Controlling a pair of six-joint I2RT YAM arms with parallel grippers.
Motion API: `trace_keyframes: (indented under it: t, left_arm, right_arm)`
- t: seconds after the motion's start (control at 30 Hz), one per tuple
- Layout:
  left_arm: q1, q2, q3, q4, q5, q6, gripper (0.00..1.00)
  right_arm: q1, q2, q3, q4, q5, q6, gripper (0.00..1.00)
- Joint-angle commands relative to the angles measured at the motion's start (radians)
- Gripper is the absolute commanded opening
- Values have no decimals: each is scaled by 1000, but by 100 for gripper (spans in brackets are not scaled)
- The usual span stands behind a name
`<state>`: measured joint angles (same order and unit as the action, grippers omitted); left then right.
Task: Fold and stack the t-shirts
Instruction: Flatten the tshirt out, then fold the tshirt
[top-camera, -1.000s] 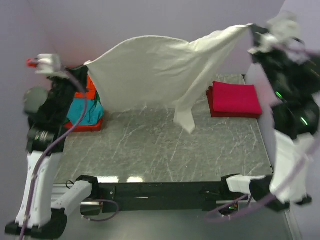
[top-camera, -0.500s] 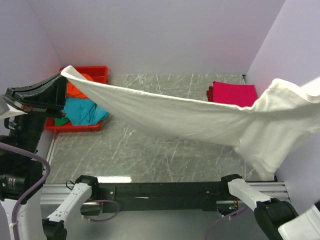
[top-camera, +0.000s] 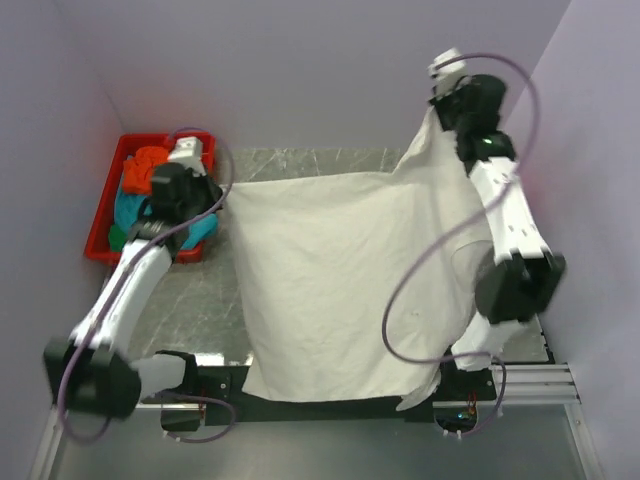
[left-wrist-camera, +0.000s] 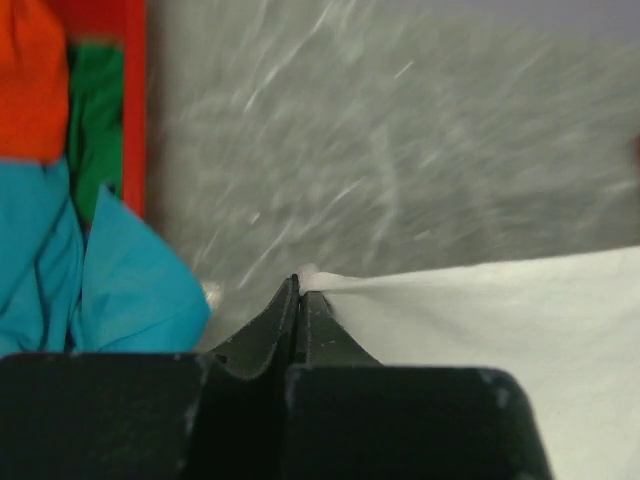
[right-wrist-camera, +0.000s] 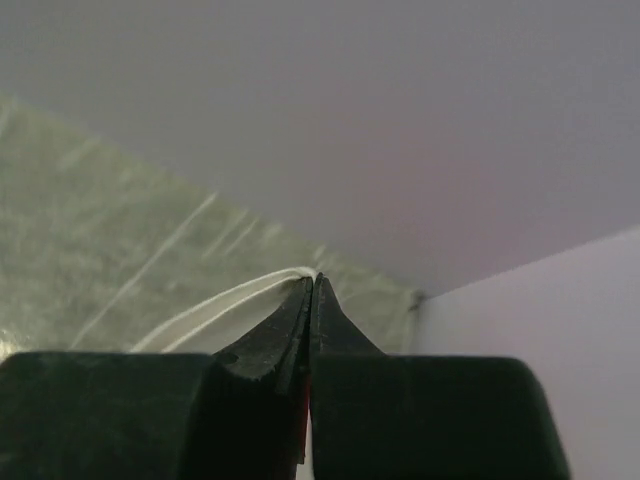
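Both grippers (left-wrist-camera: 298, 286) (right-wrist-camera: 311, 281) tight on cream-white t-shirt (top-camera: 330, 270)

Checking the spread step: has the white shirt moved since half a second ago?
Yes. The white shirt has dropped from midair onto the table and drapes over its near edge. Its left corner is now just right of the red tray.

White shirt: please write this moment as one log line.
white shirt: spread over table | left jaws: shut on its far-left corner | right jaws: shut on far-right corner, raised
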<state>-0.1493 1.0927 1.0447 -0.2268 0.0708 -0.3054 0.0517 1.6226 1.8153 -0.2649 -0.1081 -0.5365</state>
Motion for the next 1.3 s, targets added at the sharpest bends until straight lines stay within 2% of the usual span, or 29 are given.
trace_keyframes:
  t: [0.0,0.03,0.1,0.17,0.23,0.33,0.67,0.87,1.07,1.27]
  left_arm:
    - [5,221,73,-39,-191,-14,0]
    - [5,345,105,-48,-230,-2,0]
    - [22,492,188,-40,-293,-6,0]
    - [30,565,244,-29,-321,-5,0]
    - [39,653,277,-28,-338,3,0]
    - [43,731,334,-43,-361,25,0]
    - [48,748,336,4,-385,72,0]
    - [48,762,368,37,-348,117,0]
    - [48,863,468,26,-324,132,1]
    - [48,905,494,27,-315,157,0]
  right_arm:
    - [39,202,42,12,-38,-29,0]
    - [54,312,73,1,-28,-42,0]
    - [92,414,161,-20,17,-66,0]
    - [112,536,232,-46,44,-74,0]
    - [135,598,332,-91,77,-76,0]
    - [145,654,380,-99,93,-68,0]
    - [148,519,211,3,58,-77,0]
    - [134,419,170,-30,15,-69,0]
    - [120,293,46,-34,-51,-49,0]
    - [122,227,-22,-69,-146,-33,0]
